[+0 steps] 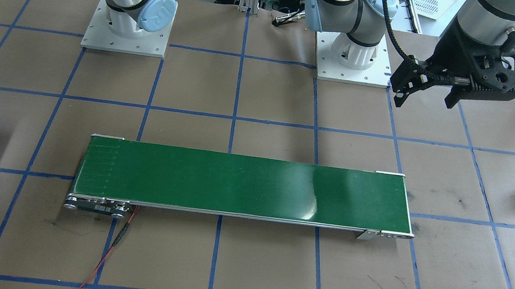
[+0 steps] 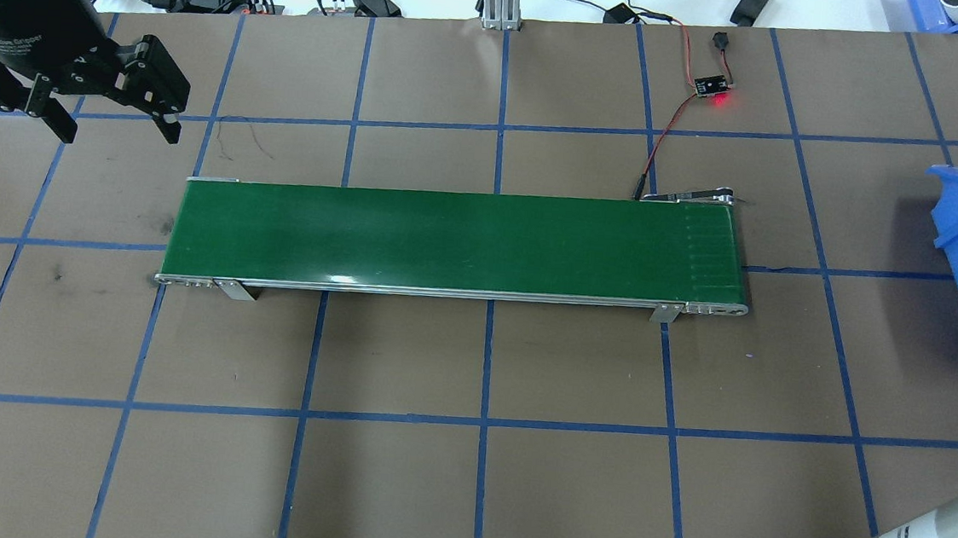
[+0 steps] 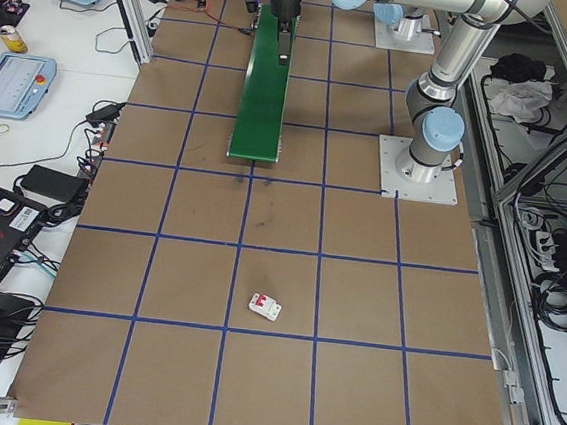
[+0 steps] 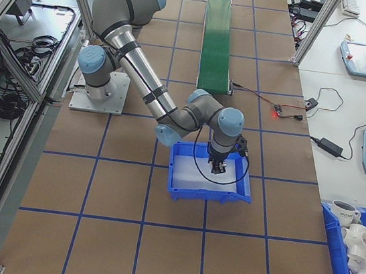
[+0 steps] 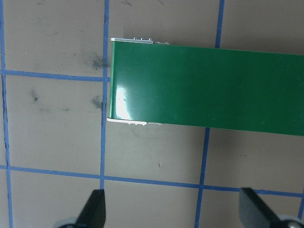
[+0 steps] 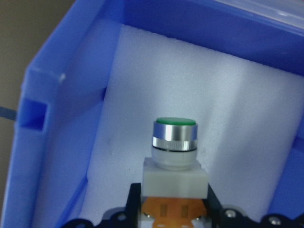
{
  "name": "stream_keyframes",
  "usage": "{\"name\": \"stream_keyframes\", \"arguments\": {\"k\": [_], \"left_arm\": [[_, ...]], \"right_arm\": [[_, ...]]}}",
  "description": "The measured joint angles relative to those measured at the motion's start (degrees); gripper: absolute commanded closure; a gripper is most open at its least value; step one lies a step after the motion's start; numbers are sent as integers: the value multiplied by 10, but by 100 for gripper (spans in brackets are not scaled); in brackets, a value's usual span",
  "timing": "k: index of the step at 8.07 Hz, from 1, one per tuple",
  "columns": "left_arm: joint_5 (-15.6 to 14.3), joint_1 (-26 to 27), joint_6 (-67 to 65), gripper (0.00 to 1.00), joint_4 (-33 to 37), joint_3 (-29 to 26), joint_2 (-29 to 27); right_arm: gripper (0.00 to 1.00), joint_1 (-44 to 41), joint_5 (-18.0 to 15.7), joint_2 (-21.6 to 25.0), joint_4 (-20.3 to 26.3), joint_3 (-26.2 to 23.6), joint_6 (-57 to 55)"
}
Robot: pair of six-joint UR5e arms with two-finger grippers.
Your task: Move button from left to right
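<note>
Gripping button [image 6: 175, 142] between its fingers, right end effector [image 6: 174, 205] inside blue bin [image 6: 42, 142]; left end effector [image 2: 110, 122] spread apart, above desk [image 2: 463, 473].

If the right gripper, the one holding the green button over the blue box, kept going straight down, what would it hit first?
Most likely the white foam lining of the blue bin. The button in the right gripper leads, so it should touch first; the remaining gap is unclear.

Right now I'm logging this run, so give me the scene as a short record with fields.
button: held by right gripper, over white foam inside the bin
left gripper: open, empty, above the table off the belt's end
belt: nothing on it
breaker: on the table, far from the belt
</note>
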State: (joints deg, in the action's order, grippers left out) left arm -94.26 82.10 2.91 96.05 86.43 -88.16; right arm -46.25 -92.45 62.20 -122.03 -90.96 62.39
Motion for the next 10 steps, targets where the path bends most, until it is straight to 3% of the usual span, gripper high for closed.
{"name": "stream_keyframes", "arguments": {"k": [3, 7, 10], "left_arm": [[0, 0, -3, 0, -1, 0, -1], [0, -1, -3, 0, 0, 1, 1], [-1, -1, -3, 0, 0, 2, 3]], "right_arm": [[0, 14, -1, 25, 1, -9, 40], [0, -8, 16, 192, 154, 17, 43], [0, -148, 11, 253, 219, 28, -99]]}}
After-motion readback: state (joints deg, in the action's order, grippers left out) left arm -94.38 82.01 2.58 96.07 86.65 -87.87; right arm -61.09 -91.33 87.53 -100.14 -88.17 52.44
